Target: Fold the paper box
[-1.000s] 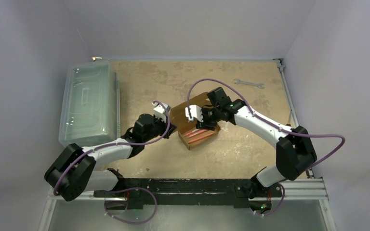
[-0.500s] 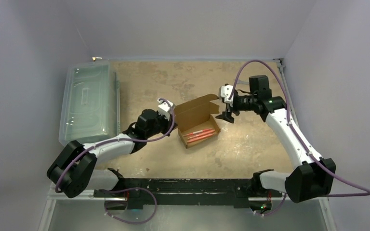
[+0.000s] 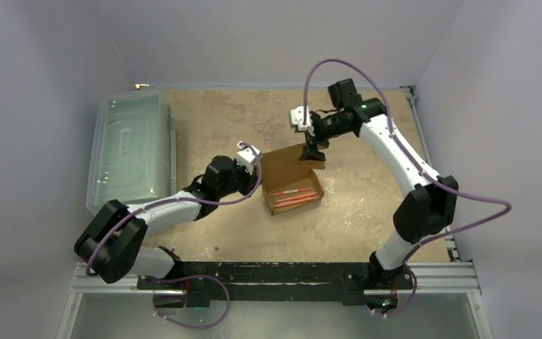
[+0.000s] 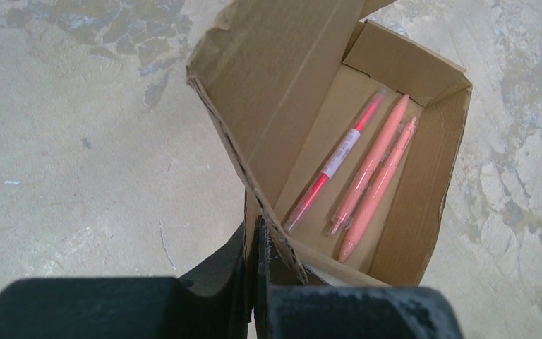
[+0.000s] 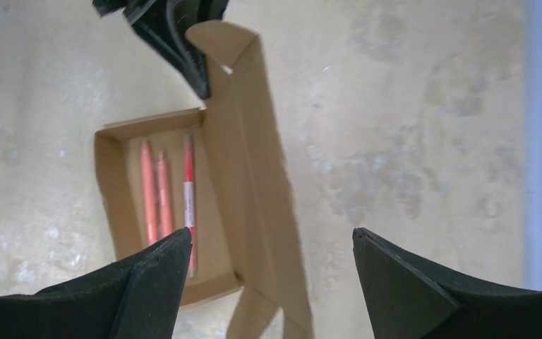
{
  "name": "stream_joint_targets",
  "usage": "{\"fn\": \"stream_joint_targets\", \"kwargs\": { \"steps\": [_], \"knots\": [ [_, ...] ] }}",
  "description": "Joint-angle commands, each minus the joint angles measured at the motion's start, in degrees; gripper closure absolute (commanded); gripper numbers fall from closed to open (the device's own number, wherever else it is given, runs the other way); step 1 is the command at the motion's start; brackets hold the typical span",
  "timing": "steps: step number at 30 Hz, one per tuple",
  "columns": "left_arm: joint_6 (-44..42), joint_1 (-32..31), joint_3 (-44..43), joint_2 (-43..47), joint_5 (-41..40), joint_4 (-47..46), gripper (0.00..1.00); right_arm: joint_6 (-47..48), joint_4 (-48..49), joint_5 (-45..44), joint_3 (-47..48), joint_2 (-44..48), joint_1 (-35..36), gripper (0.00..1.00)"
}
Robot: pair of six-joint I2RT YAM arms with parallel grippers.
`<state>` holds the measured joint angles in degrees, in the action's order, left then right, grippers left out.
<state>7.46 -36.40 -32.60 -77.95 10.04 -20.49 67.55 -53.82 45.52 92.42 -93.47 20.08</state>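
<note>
**Top view, read from left to right.** A clear plastic bin is lying along the left edge of the counter. Just right of it, the left hand is pinching the left edge of the paper box, with its fingers pressed shut on the cardboard. The left wrist view is showing this grip at bottom centre. The box is sitting at the centre of the frame with its tray open and its lid flap standing up along the upper side. Three pink and red pens are lying inside. Just right of the lid's upper end, the right hand is hovering with its fingers spread wide, holding nothing. A wrench is lying at upper right.
</note>
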Motion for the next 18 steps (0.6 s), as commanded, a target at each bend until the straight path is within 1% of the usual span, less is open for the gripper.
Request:
{"fn": "stream_joint_targets", "kwargs": {
  "steps": [1, 6, 8, 12, 15, 17, 18],
  "knots": [
    [-2.6, -0.7, -2.8, -0.8, 0.5, 0.5, 1.00, 1.3, -5.7, -4.0, 4.1, -1.9, 2.7, 0.14],
    [-3.7, -1.6, -4.5, -1.5, -0.4, 1.4, 1.00, 0.3, -5.3, -5.4, 5.2, -4.9, 3.4, 0.20],
    [-4.1, -1.9, -5.3, -1.9, -1.1, 2.0, 1.00, 1.2, -7.0, -4.7, 6.6, -6.6, 3.4, 0.25],
    [-4.9, -2.3, -6.5, -2.4, -2.0, 3.3, 1.00, 3.3, -12.5, -4.6, 10.7, -10.4, 3.3, 0.45],
    [-5.1, -2.4, -6.6, -2.3, -2.4, 3.3, 1.00, 4.6, -13.4, -3.8, 9.8, -10.7, 3.5, 0.56],
    [-5.0, -2.4, -6.7, -2.3, -2.7, 3.4, 1.00, 5.5, -14.0, -3.1, 8.9, -10.7, 3.5, 0.68],
    [-4.8, -2.4, -6.7, -2.3, -3.0, 3.4, 1.00, 5.7, -14.2, -2.9, 8.6, -10.8, 3.5, 0.76]
  ]
}}
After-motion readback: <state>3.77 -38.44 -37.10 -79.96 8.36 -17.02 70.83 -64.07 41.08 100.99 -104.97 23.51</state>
